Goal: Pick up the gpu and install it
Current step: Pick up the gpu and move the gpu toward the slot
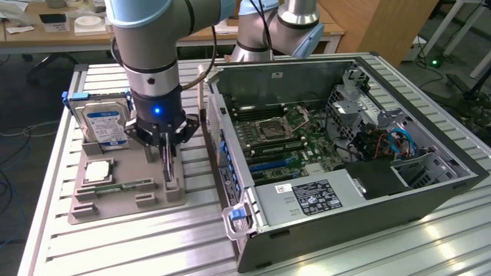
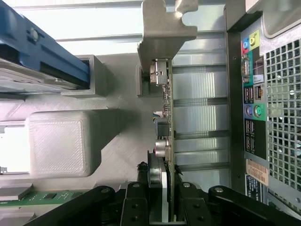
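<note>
The gpu is a thin dark card held on edge just above its slot in the grey holder tray, at the tray's side nearest the computer. My gripper reaches straight down onto its upper edge. In the wrist view the gpu appears edge-on, with its silvery end bracket at the far end. The black fingers press on both faces of the card, so the gripper is shut on it.
The open computer case lies on its side at the exterior view's right, motherboard exposed, and its rear port panel is close beside the card. The tray also holds a hard drive, a processor and a green memory stick.
</note>
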Robot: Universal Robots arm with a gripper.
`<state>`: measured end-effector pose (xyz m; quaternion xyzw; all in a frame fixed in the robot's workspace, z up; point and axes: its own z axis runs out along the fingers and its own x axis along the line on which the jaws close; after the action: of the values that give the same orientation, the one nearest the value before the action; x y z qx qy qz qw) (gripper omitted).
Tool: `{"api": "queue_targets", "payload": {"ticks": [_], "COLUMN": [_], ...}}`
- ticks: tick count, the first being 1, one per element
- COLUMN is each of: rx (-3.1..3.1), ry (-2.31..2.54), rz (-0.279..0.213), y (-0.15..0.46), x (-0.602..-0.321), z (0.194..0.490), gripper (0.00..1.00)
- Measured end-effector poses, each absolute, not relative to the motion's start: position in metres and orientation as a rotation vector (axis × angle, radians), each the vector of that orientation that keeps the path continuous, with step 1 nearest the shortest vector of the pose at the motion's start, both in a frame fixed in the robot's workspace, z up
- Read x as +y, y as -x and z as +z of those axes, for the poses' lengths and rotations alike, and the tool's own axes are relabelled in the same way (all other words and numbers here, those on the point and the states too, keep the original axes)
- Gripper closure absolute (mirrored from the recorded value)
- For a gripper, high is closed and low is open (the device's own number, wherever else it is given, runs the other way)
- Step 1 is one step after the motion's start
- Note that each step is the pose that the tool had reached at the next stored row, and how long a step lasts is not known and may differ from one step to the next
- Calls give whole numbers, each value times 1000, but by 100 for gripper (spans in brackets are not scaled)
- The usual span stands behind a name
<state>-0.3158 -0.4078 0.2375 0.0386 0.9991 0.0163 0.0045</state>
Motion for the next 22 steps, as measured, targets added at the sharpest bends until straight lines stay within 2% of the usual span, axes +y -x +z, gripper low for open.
{"api": "queue_targets", "payload": {"ticks": [15, 22], "rx": [3130, 3137], "ry": [-121, -121], "rz": [58, 60], "y": [316, 316], "x": [-408, -408], "z": [270, 274], "gripper": [72, 72]}}
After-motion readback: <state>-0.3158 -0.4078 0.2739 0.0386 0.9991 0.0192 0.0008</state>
